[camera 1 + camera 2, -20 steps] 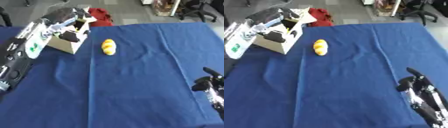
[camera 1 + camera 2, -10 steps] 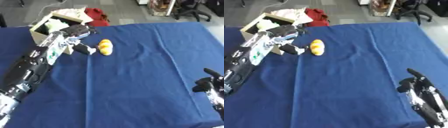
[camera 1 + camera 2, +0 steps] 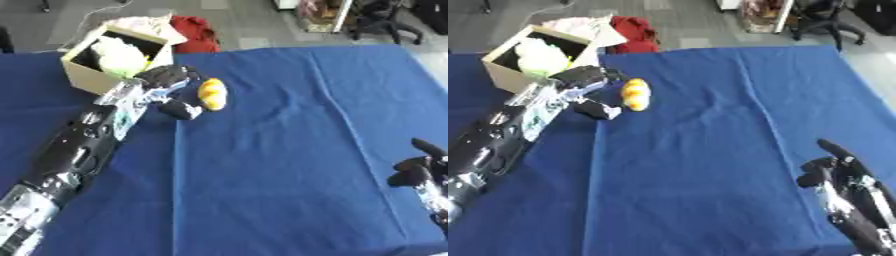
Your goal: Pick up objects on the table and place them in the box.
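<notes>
Your right eye view shows more of your right hand (image 3: 843,172) than the left eye view does: there you see the forearm running off the near right corner, while the left eye view cuts it at the right edge. In both, that hand hovers above the blue table (image 3: 289,150) at the near right with relaxed, spread fingers, holding nothing.

The yellow object (image 3: 212,93) lies on the cloth at the far left, a rounded, elongated thing with an orange tinge, just to the right of your left hand (image 3: 166,80). The cardboard box (image 3: 88,75) stands further left and farther away, at the table's far left edge, open at the top, with pale greenish and white items (image 3: 118,55) already inside. A red thing (image 3: 194,31) lies on the floor behind it, beside the box flap.

Your left arm comes in from the near left and stretches diagonally toward the far side. Its hand sits between the box and the yellow object, fingers nearly fully open, thumb (image 3: 182,109) pointing toward the near right. You hold nothing; whether the fingers touch the yellow object you cannot tell.
</notes>
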`<state>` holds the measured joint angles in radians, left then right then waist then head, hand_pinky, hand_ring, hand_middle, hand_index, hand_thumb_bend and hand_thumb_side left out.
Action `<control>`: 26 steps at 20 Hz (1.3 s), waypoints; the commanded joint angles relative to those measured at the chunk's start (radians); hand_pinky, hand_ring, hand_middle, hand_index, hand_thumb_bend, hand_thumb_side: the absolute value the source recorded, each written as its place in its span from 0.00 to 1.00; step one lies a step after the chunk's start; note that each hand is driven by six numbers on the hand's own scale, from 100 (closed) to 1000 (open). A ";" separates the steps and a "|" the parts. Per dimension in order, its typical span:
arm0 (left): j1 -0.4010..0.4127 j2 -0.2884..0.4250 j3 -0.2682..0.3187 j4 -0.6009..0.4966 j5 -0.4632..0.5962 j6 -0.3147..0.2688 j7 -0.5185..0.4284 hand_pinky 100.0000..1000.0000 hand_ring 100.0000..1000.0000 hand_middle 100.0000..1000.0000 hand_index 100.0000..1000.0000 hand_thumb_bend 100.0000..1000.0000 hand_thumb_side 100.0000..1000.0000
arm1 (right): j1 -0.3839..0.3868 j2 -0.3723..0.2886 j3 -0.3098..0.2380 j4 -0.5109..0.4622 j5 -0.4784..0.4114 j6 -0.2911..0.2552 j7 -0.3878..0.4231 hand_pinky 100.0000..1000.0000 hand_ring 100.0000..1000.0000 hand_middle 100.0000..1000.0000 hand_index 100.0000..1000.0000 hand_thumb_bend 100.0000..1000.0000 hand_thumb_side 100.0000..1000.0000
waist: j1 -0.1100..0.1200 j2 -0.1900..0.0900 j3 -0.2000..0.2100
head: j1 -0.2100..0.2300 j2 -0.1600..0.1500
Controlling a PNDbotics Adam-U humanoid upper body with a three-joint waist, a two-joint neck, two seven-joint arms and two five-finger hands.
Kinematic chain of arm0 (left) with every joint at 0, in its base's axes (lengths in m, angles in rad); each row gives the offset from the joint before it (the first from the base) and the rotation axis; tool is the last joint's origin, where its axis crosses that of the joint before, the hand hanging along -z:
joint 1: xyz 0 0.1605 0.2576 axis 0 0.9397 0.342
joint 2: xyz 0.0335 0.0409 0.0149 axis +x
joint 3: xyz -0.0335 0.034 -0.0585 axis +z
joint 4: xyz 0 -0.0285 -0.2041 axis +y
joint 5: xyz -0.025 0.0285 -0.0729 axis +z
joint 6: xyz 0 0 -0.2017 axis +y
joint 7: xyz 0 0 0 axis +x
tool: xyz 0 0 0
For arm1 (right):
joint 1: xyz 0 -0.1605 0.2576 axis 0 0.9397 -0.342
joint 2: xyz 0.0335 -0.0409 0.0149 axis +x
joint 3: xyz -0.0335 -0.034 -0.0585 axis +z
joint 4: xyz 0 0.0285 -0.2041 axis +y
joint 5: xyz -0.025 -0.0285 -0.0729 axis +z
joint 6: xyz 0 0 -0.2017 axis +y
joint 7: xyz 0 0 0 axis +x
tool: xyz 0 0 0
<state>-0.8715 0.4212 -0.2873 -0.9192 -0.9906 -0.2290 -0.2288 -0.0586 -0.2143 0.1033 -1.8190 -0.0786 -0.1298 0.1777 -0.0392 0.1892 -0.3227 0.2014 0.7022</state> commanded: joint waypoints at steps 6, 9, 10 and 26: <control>-0.016 -0.008 0.034 0.051 -0.072 0.032 0.050 0.82 0.76 0.82 0.94 0.09 0.39 | -0.014 -0.005 0.003 -0.011 -0.012 -0.002 0.008 0.56 0.52 0.54 0.91 0.00 0.36 | -0.019 -0.005 -0.015 | 0.020 -0.019; -0.018 -0.010 0.047 0.062 -0.095 0.065 0.110 0.82 0.76 0.82 0.94 0.08 0.36 | -0.016 -0.004 0.003 -0.011 -0.013 -0.002 0.010 0.56 0.52 0.54 0.91 0.00 0.36 | -0.022 -0.003 -0.022 | 0.024 -0.023; -0.018 -0.011 0.049 0.064 -0.099 0.075 0.134 0.82 0.76 0.82 0.94 0.08 0.35 | -0.017 -0.004 0.003 -0.011 -0.013 -0.002 0.010 0.56 0.52 0.54 0.91 0.00 0.36 | -0.022 -0.002 -0.024 | 0.024 -0.024; -0.023 -0.003 0.023 0.019 -0.065 0.135 0.310 0.84 0.77 0.82 0.94 0.05 0.41 | -0.024 -0.002 0.005 -0.012 -0.017 -0.001 0.013 0.56 0.52 0.54 0.91 0.00 0.36 | -0.017 0.010 -0.043 | 0.023 -0.023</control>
<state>-0.8720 0.4033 -0.2622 -0.8774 -1.0611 -0.0933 0.0771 -0.0712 -0.2071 0.1116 -1.8188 -0.0895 -0.1285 0.1863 -0.0461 0.1978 -0.3636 0.2261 0.6925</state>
